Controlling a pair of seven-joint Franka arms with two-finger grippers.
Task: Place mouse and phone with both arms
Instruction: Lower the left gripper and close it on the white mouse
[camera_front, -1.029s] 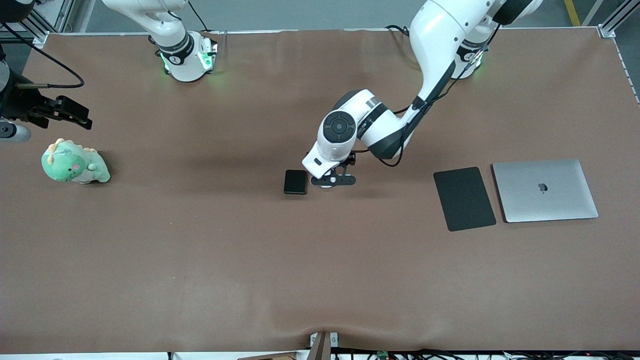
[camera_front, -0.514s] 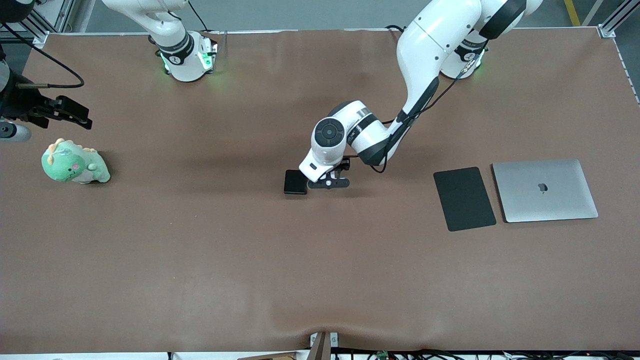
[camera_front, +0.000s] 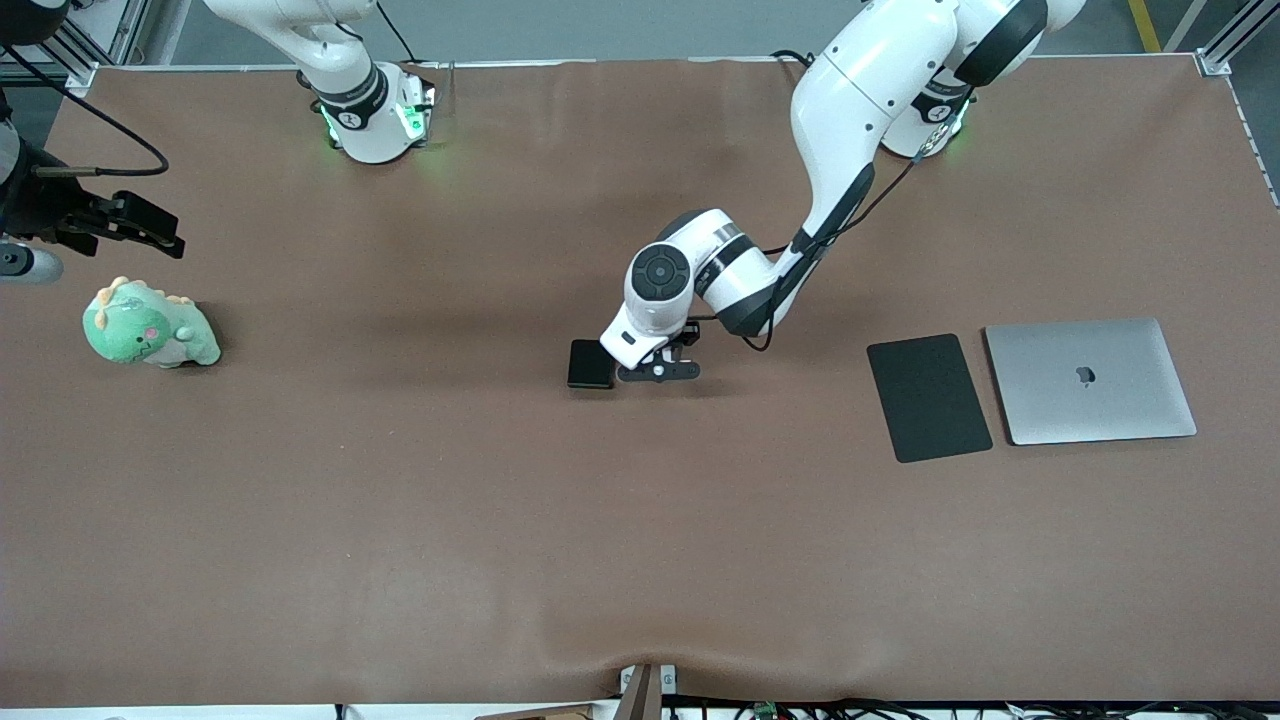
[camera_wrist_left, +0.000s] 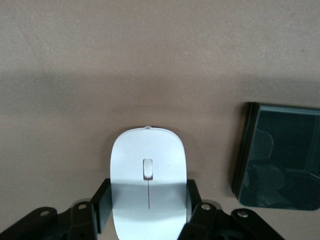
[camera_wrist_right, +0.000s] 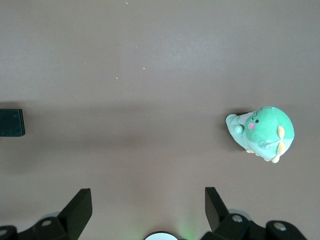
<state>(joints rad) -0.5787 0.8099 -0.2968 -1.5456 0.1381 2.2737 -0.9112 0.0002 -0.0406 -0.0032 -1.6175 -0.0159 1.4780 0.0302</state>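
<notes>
The white mouse (camera_wrist_left: 148, 165) lies on the brown table between the fingers of my left gripper (camera_wrist_left: 148, 196), which is shut on its two sides. In the front view the left gripper (camera_front: 657, 370) hides the mouse. The black phone (camera_front: 590, 363) lies flat just beside the mouse, toward the right arm's end, and shows in the left wrist view (camera_wrist_left: 279, 156) and the right wrist view (camera_wrist_right: 11, 123). My right gripper (camera_front: 150, 232) is open and empty at the right arm's end of the table, over bare table (camera_wrist_right: 148, 200) beside a green toy.
A green plush dinosaur (camera_front: 148, 327) sits at the right arm's end and shows in the right wrist view (camera_wrist_right: 262, 133). A flat black mouse pad (camera_front: 928, 396) and a closed silver laptop (camera_front: 1090, 380) lie side by side toward the left arm's end.
My left arm has shifted a little toward the phone and come down, its gripper now round the mouse. The phone and the right arm have not moved.
</notes>
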